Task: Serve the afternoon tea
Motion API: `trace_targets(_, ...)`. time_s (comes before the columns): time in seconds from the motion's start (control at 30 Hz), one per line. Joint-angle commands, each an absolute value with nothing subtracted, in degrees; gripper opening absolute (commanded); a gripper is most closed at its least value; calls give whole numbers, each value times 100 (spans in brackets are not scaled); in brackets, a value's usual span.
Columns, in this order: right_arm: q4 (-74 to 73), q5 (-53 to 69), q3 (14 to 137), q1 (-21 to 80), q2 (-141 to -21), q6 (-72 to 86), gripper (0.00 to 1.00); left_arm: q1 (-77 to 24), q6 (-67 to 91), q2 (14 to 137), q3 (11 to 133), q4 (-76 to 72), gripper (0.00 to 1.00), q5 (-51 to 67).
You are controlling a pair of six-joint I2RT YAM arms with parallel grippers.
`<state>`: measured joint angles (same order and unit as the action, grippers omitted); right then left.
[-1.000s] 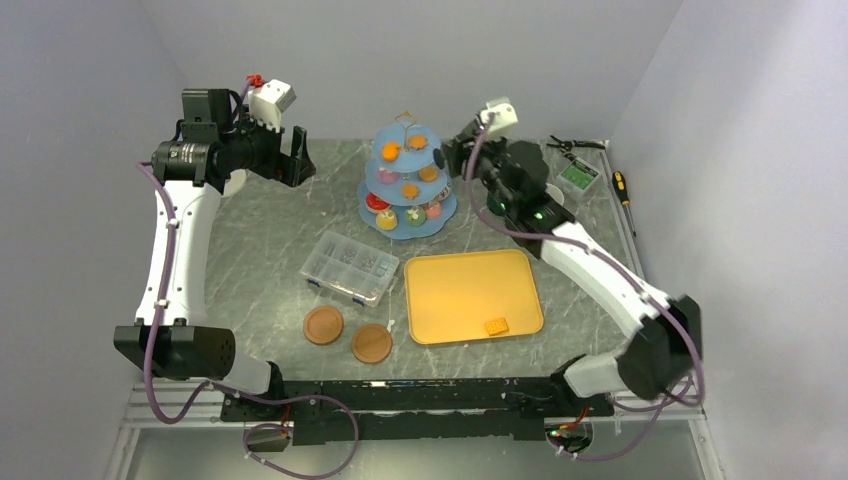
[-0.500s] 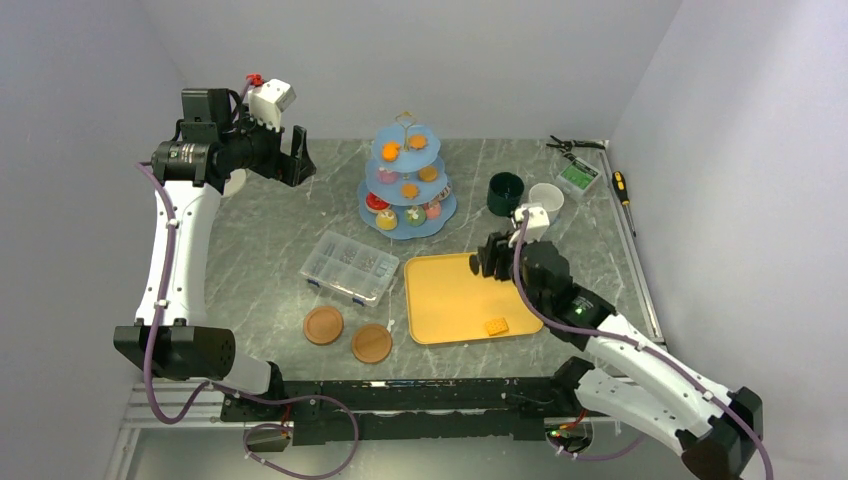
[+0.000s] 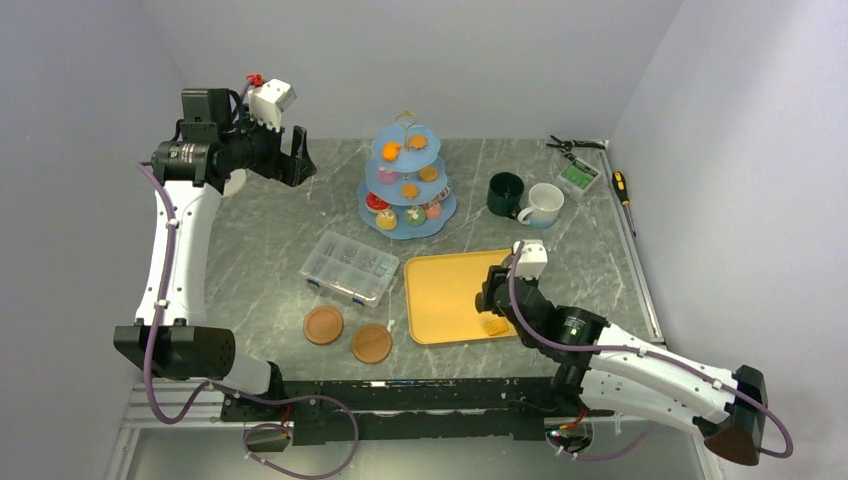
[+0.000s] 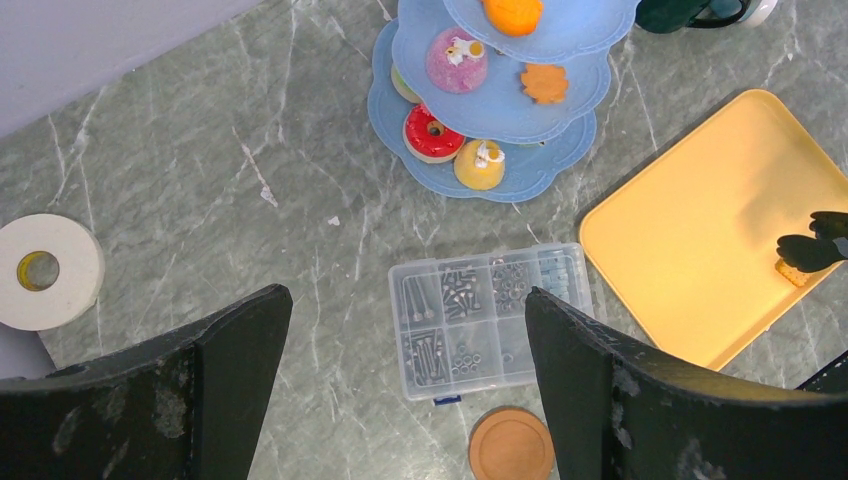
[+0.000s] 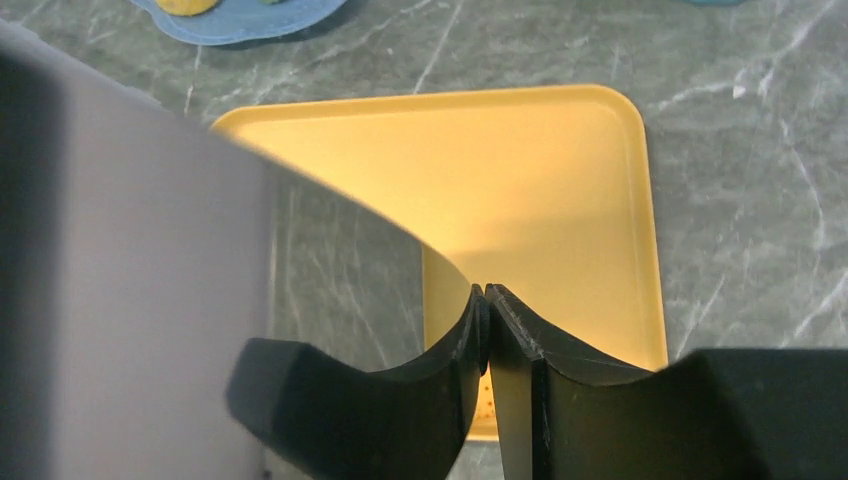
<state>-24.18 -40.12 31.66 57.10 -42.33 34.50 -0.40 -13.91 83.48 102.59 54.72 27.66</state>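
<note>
Biscuit [image 4: 793,272] on tray [image 4: 700,220] lies just by right hand [image 5: 484,292], fingertips pressed together.

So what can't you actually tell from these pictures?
Right gripper: open or shut is unclear; a grey blur fills the left of the right wrist view.
Small orange biscuit on the yellow plastic tray: left wrist view, half hidden by the right gripper's black fingers.
Dark-green mug and white mug: left wrist view, cut off by the top edge.

I see the light-blue stand [image 3: 408,190] upright at twelve o'clock, toy treats [image 3: 390,152] on each tier; dark-green mug [image 3: 505,193], white mug [image 3: 546,203] at two o'clock.
</note>
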Motion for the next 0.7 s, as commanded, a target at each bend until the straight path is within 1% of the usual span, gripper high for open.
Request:
trace_targets(0.0, -3233, -4914, 3265, 6049, -4314, 4565, 55, -18, -1466, 8242, 10341, 5388, 93, 2909)
trace_targets(0.17, -3916, -5461, 3433, 6361, -4565, 5302, 55, -18, -1461, 8252, 10327, 5388, 93, 2906)
trace_targets(0.43, -4236, -5999, 3400, 6406, -4577, 5938, 56, -18, -1481, 8265, 10345, 5405, 93, 2892)
trace_targets(0.67, -4135, -5687, 3129, 6403, -4687, 6446, 57, -18, -1479, 8284, 10353, 5404, 93, 2900)
